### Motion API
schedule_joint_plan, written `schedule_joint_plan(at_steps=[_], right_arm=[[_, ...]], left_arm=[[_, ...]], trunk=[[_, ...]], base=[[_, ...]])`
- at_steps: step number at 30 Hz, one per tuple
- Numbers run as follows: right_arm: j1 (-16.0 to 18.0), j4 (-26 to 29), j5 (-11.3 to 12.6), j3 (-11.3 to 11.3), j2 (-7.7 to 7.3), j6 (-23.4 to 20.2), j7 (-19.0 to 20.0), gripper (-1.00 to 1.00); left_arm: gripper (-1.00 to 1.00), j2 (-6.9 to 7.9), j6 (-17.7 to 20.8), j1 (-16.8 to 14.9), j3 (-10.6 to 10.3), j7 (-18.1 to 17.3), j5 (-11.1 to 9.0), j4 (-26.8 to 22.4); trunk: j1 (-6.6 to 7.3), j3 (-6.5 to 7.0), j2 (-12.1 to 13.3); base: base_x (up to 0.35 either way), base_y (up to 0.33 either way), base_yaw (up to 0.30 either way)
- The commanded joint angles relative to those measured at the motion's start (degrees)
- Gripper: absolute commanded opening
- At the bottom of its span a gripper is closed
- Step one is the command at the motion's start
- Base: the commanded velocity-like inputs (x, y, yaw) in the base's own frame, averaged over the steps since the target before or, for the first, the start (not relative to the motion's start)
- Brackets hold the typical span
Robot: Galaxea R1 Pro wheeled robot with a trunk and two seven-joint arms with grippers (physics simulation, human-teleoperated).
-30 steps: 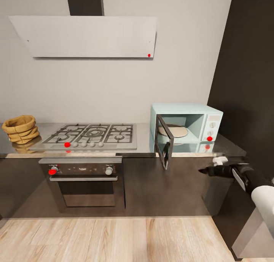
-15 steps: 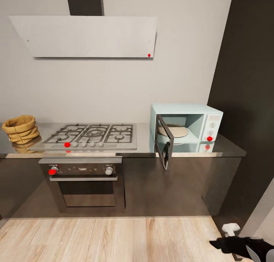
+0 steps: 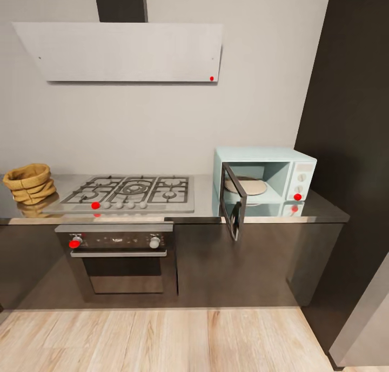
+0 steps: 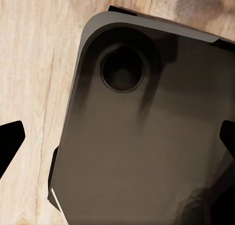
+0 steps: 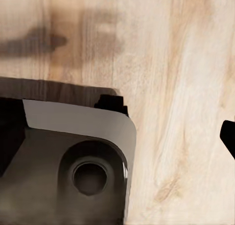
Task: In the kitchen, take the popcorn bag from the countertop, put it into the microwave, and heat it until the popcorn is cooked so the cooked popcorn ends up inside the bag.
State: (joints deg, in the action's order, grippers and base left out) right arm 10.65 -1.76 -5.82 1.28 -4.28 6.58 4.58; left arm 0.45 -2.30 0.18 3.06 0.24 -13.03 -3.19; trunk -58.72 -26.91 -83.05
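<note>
The tan popcorn bag (image 3: 27, 184) stands upright at the far left end of the grey countertop (image 3: 205, 202). At the right end sits the pale-blue microwave (image 3: 281, 172); its dark glass door (image 3: 233, 202) is swung open toward the front and a round plate lies inside. In the left wrist view my left gripper (image 4: 117, 137) hangs open above my own dark base, one fingertip at each edge of the picture. My right gripper (image 5: 117, 137) also hangs low over the wooden floor; one dark fingertip (image 5: 229, 137) shows far out at the edge, so it is spread open. Neither holds anything.
A steel gas hob (image 3: 129, 191) lies between bag and microwave, with a black built-in oven (image 3: 121, 258) below and a white hood (image 3: 119, 51) above. A tall dark cabinet (image 3: 351, 118) bounds the right. Wooden floor (image 3: 162, 339) stretches before the cabinets. My grey base (image 4: 147, 151) is under both arms.
My right arm has dropped from beside the counter's right end down to the floor corner and then out of the head view. The bag, the microwave and the camera have stayed put.
</note>
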Motion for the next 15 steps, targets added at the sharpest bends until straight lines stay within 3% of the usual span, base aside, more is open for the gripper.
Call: schedule_joint_plan(at_steps=[1, 3, 12, 15], right_arm=[[-0.79, -0.17, -0.57, 0.21, 0.44, 1.33, -0.04, 1.00], [-2.12, -0.17, -0.59, 0.21, 1.44, 2.88, -0.29, 1.00], [-2.47, -0.17, -0.48, 0.28, 1.73, 2.55, -1.33, 1.00], [-2.47, -0.17, -0.49, 0.28, 1.97, 1.36, -2.08, 1.00]], left_arm=[[1.00, -0.01, -0.08, 0.03, 0.28, 0.02, -0.07, -0.06], [1.00, -0.01, -0.08, 0.00, 0.28, 0.02, -0.07, -0.06], [1.00, -0.01, -0.08, 0.00, 0.35, 0.09, -0.07, -0.05], [1.00, -0.01, -0.08, 0.00, 0.35, 0.09, -0.08, -0.06]], trunk=[[0.00, -0.04, -0.03], [0.00, -0.04, -0.03], [0.00, -0.04, -0.03], [0.00, 0.00, -0.03]], base=[[0.000, 0.000, 0.000], [0.000, 0.000, 0.000], [0.000, 0.000, 0.000], [0.000, 0.000, 0.124]])
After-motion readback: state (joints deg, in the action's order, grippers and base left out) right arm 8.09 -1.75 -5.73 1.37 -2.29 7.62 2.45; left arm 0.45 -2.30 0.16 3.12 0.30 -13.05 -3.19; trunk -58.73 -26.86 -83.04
